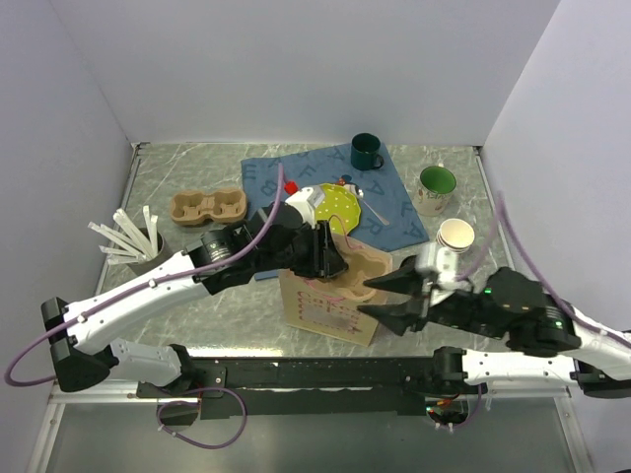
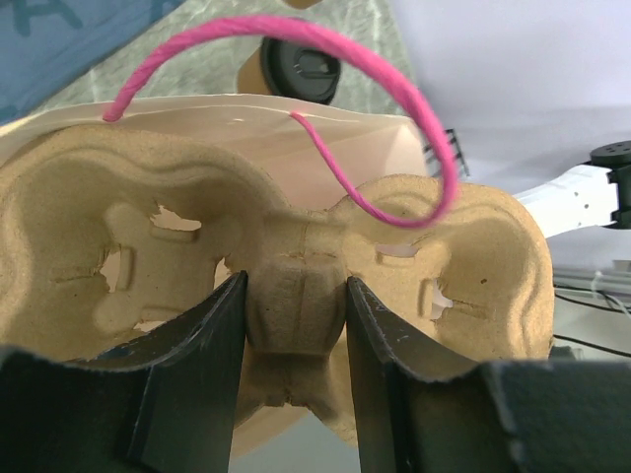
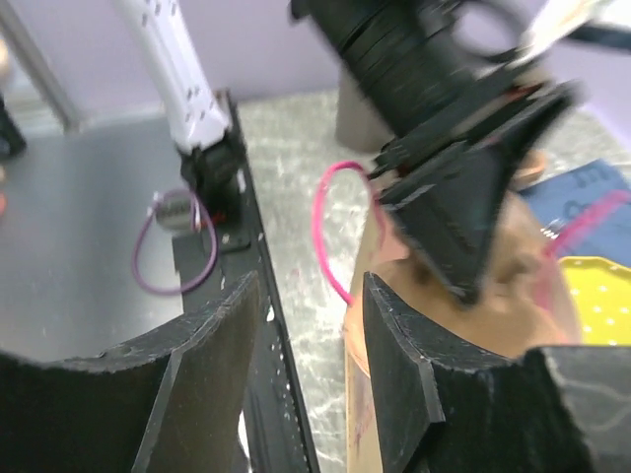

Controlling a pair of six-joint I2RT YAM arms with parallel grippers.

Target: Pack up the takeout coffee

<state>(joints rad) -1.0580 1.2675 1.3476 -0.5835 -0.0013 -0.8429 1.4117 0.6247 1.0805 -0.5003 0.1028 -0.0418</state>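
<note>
Overhead view, clock directions taken from the bench [image 1: 197,325] centre, 12 = far wall.

- Brown kraft paper bag with pink cord handles [image 1: 330,307]: stands open-topped just toward 6 o'clock of centre.
- Tan moulded-pulp two-cup carrier [image 2: 296,246]: sits in the bag mouth, both wells empty. One pink handle loops over its right well.
- Left gripper [image 2: 296,296]: reaches in from 8 o'clock. Jaws pinch the raised central ridge of the carrier, one finger on each side of it.
- Right gripper [image 1: 386,298]: at 4 o'clock, just beside the bag's right edge. Jaws spread, nothing between them; the right wrist view shows bench, frame rail, a pink handle and the bag's edge through the gap.
- Takeout coffee, a brown paper cup with a round black lid [image 2: 301,64]: seen only from the left wrist, on the bench beyond the bag's far wall, outside bag and carrier. Lid faces the camera; cannot tell whether it is upright. Not made out from overhead.
- Second pulp carrier [image 1: 207,207]: 10 o'clock.
- Dark green mug [image 1: 367,151]: 12 o'clock, on the blue lettered cloth [image 1: 266,177].
- Stack of lidless tan cups [image 1: 455,236]: 3 o'clock.
</note>
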